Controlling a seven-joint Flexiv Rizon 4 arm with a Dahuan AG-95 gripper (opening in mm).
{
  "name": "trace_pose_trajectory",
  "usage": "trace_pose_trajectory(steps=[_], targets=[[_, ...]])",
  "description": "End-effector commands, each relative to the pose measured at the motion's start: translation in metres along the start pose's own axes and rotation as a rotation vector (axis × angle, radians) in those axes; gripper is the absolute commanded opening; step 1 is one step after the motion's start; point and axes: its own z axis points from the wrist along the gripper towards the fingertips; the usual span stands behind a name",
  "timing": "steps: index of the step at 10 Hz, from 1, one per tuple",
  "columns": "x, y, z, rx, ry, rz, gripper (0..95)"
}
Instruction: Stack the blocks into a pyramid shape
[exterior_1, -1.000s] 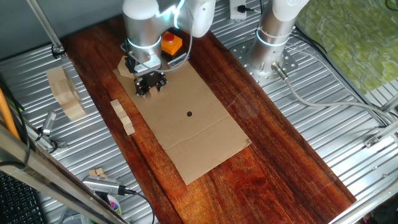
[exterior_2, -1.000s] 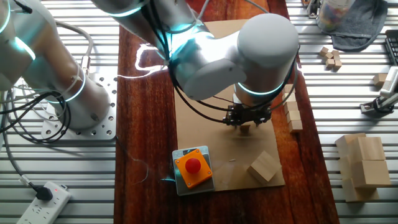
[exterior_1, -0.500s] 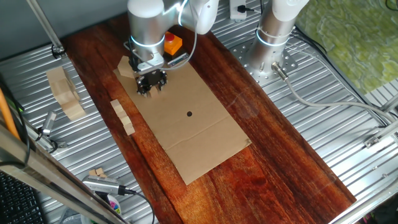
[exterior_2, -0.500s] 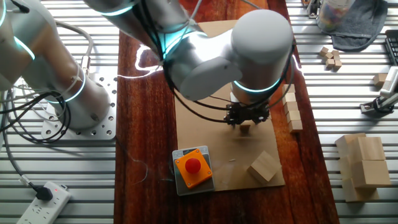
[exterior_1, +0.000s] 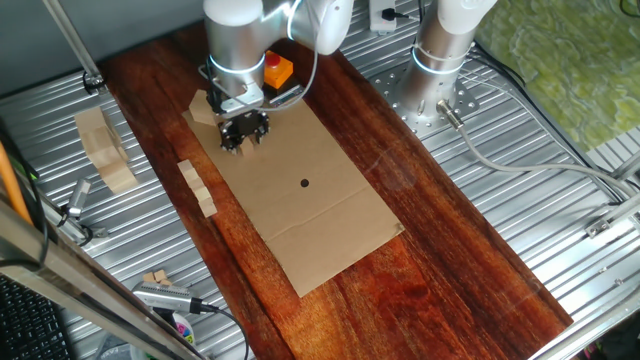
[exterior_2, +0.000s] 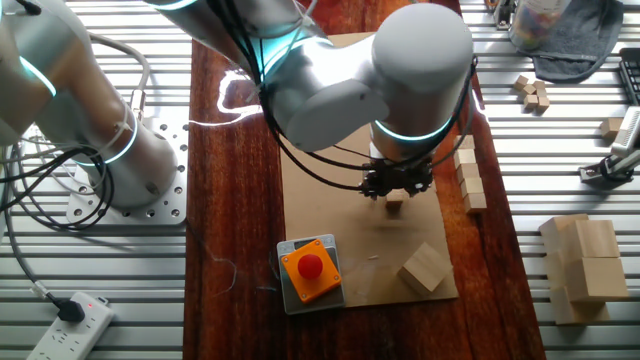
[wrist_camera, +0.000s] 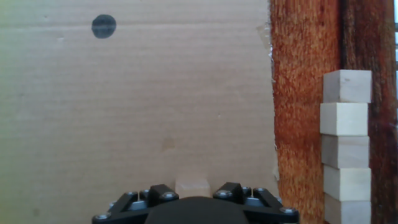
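One small pale block (wrist_camera: 193, 185) lies on the cardboard sheet (wrist_camera: 137, 106) right under my gripper (wrist_camera: 193, 198); it also shows in the other fixed view (exterior_2: 394, 206). My gripper (exterior_2: 396, 190) hangs just above it with the jaws standing wider than the block, one on each side, not pressing it. In one fixed view the gripper (exterior_1: 243, 138) partly hides this block. A row of several more blocks (wrist_camera: 346, 149) lies on the dark wood beside the cardboard's edge, also seen from the sides (exterior_1: 197, 187) (exterior_2: 470, 178).
A larger faceted wood chunk (exterior_2: 424, 267) and an orange box with a red button (exterior_2: 310, 268) sit near the gripper on the cardboard. Big wooden slabs (exterior_2: 585, 265) (exterior_1: 105, 150) and a few spare small blocks (exterior_2: 532, 92) lie on the metal table.
The gripper has shifted a little and risen slightly, while the small block under it stays in the same spot on the cardboard.
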Motion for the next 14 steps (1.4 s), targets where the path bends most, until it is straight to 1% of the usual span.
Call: trace_pose_trajectory(steps=[1, 4, 5, 6, 7, 8, 9, 10, 11, 12, 13, 14], targets=[[-0.001, -0.001, -0.006, -0.010, 0.000, 0.002, 57.0], [0.001, -0.010, -0.024, -0.029, -0.003, 0.007, 57.0], [0.002, -0.013, -0.028, -0.032, 0.000, 0.012, 57.0], [0.005, -0.019, -0.033, -0.033, 0.000, 0.020, 38.0], [0.007, -0.024, -0.035, -0.032, 0.006, 0.029, 38.0], [0.009, -0.033, -0.039, -0.032, 0.014, 0.048, 19.0], [0.011, -0.038, -0.040, -0.032, 0.023, 0.048, 0.0], [0.013, -0.045, -0.040, -0.032, 0.032, 0.037, 19.0], [0.015, -0.051, -0.038, -0.032, 0.027, 0.027, 38.0], [0.018, -0.059, -0.036, -0.032, 0.021, 0.021, 38.0], [0.020, -0.066, -0.035, -0.032, 0.022, 0.019, 57.0], [0.022, -0.074, -0.035, -0.032, 0.023, 0.019, 57.0]])
